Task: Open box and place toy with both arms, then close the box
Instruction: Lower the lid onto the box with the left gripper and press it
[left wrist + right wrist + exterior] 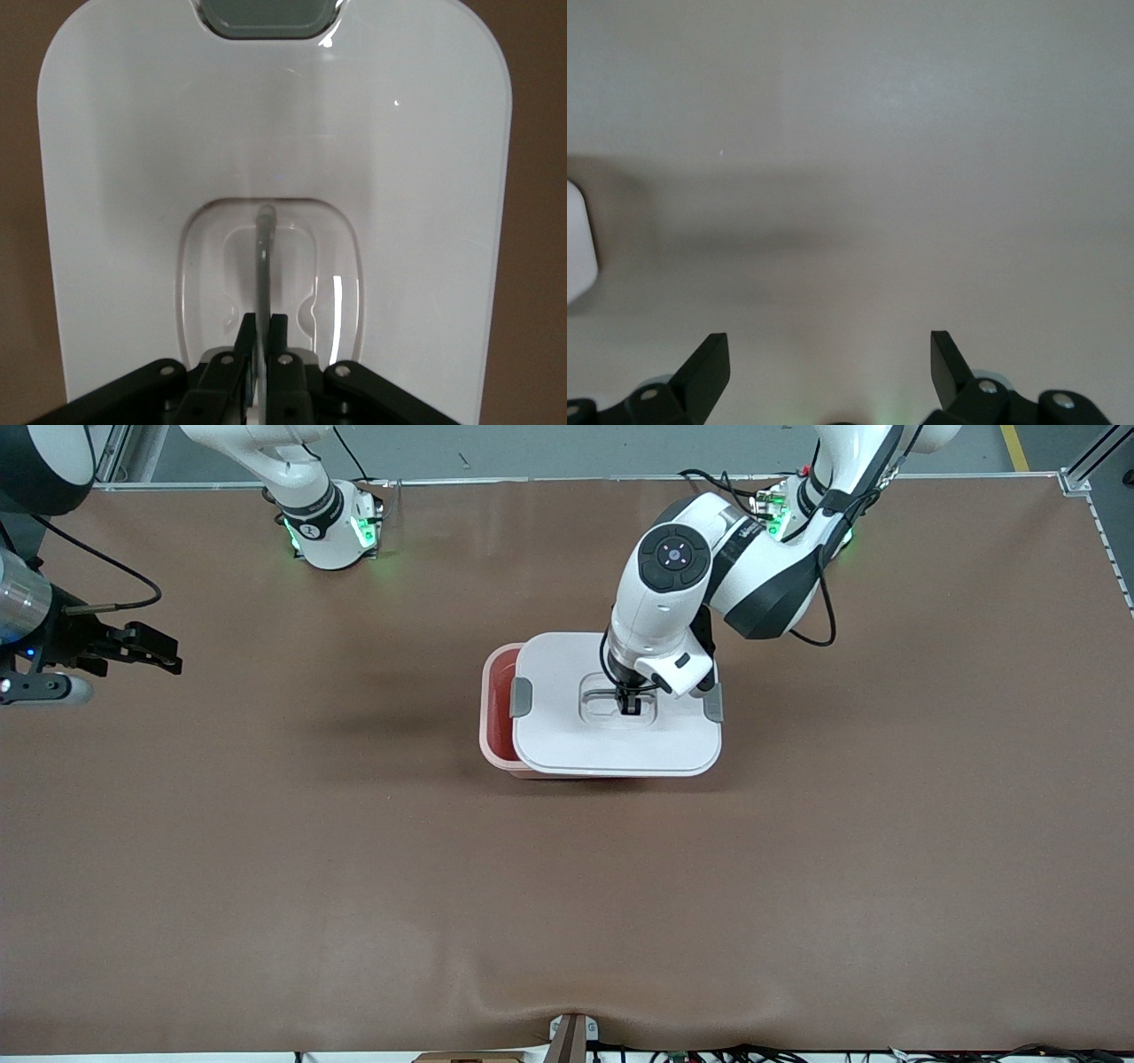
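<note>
The box's pink tub stands at mid-table. Its white lid lies over it, shifted toward the left arm's end, so a strip of the tub is uncovered. Deep pink-red shows in that strip; I cannot tell whether it is the toy. My left gripper is shut on the lid's thin centre handle in its recess; the left wrist view shows the gripper and the lid. My right gripper is open and empty over bare table toward the right arm's end, also in its wrist view.
Grey clips sit on the lid's two short sides; one shows in the left wrist view. A white corner shows at the edge of the right wrist view. Brown mat covers the table.
</note>
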`<state>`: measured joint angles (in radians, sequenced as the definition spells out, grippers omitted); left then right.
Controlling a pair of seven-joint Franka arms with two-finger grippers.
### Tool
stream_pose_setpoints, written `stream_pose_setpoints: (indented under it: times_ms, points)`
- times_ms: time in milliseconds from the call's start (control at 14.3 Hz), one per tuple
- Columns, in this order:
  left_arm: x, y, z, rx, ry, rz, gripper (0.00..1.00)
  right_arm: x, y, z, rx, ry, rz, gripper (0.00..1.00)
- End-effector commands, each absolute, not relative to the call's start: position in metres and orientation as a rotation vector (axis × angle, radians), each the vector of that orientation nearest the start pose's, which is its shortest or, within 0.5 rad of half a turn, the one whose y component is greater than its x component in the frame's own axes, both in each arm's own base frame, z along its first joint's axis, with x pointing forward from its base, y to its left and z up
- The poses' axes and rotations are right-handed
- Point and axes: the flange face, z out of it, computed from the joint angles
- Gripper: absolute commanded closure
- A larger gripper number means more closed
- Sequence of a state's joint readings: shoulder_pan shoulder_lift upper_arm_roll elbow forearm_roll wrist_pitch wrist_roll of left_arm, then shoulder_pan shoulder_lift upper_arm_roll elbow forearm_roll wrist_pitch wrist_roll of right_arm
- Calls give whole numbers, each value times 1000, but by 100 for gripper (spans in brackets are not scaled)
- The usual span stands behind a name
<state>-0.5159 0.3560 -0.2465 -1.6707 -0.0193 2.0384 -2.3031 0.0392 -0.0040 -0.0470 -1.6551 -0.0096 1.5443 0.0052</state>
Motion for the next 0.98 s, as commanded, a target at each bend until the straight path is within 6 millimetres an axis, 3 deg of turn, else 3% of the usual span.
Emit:
stream_pose_setpoints:
  times_ms: [0, 140, 349, 488, 628, 907]
  points:
    - [479, -465, 397, -2231, -2260, 123, 100, 544, -25, 610, -3048, 154, 85, 0]
    - [476, -471, 391, -2214, -2264, 97, 100, 549, -43, 620, -2967, 212, 27, 0]
    - [478, -482, 393, -2233, -2268, 100, 100, 549, -52, 624, -3065, 198, 5, 0]
    - [475, -491, 394, -2251, -2258, 104, 100, 546, -51, 624, -3080, 193, 37, 0]
    - [475, -492, 386, -2245, -2249, 107, 100, 546, -33, 624, -3085, 152, 50, 0]
    - [471, -497, 375, -2221, -2250, 115, 100, 541, -42, 619, -3106, 160, 118, 0]
